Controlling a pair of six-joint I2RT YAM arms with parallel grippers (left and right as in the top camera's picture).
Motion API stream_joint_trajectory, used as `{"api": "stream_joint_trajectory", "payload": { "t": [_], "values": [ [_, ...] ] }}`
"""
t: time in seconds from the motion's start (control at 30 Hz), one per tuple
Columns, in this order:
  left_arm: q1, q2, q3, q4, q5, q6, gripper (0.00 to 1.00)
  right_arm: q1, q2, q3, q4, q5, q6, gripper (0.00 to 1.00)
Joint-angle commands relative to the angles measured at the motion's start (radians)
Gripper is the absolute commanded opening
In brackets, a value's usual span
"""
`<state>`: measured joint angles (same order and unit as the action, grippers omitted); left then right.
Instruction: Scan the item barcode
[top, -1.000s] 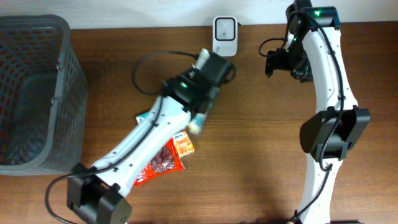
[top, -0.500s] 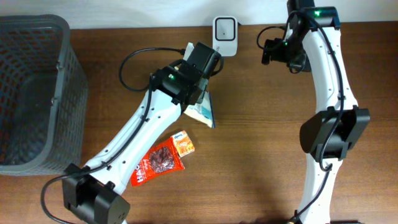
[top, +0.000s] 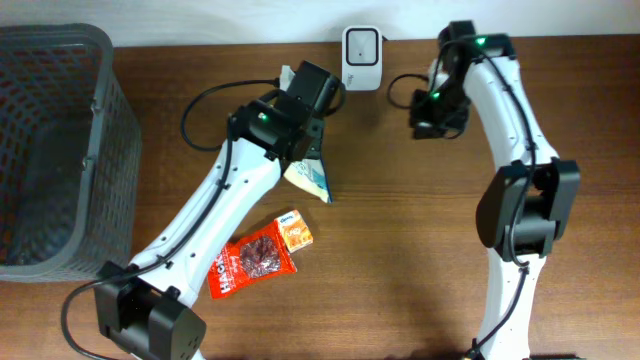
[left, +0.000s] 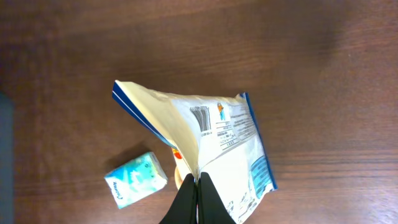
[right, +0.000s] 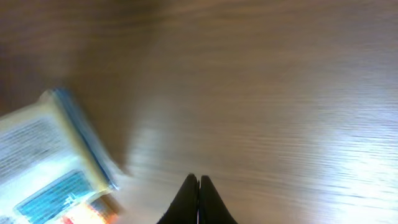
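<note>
We pinch pouch edge with left gripper. Pouch hangs above table, long axis roughly 11-to-5 overhead. Scanner sits near, at 1 o'clock from pouch. Right gripper pressed together, empty. We judge barcode needs turning toward scanner.

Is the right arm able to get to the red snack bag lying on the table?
Probably yes. A small orange packet lies between the right gripper and the red snack bag; the left arm passes its far side. The gripper is shut, though.

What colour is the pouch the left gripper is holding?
White with blue edging; the pouch shows best in the left wrist view.
</note>
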<state>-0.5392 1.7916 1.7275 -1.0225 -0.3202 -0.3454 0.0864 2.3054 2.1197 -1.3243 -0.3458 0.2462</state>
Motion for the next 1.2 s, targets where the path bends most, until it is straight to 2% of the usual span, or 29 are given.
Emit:
{"api": "stream_joint_trajectory", "payload": {
  "t": [0.0,0.17,0.33,0.47,0.57,0.87,1.0,1.17],
  "values": [
    [0.017,-0.01,0.024,-0.001,0.047,-0.028,0.0,0.04,-0.008,-0.114,0.116,-0.324,-0.003,0.04],
    [0.019,-0.01,0.024,-0.003,0.048,-0.029,0.0,0.113,-0.008,-0.269,0.323,-0.478,0.019,0.04],
    [0.019,-0.01,0.024,-0.003,0.049,-0.051,0.0,0.199,-0.008,-0.377,0.532,-0.544,0.174,0.04],
    [0.019,-0.01,0.024,-0.003,0.049,-0.051,0.0,0.269,-0.004,-0.443,0.764,-0.582,0.339,0.04],
    [0.019,-0.01,0.024,0.0,0.072,-0.056,0.0,0.311,0.006,-0.46,0.852,-0.582,0.422,0.04],
    [-0.003,-0.002,0.024,0.064,0.13,-0.077,0.0,0.366,0.026,-0.461,0.848,-0.502,0.454,0.04],
    [-0.004,0.021,0.024,0.08,0.156,-0.089,0.0,0.336,0.026,-0.461,0.845,-0.484,0.442,0.04],
    [-0.004,0.082,0.024,0.173,0.194,-0.089,0.0,0.271,0.024,-0.46,0.828,-0.493,0.415,0.04]
  ]
}}
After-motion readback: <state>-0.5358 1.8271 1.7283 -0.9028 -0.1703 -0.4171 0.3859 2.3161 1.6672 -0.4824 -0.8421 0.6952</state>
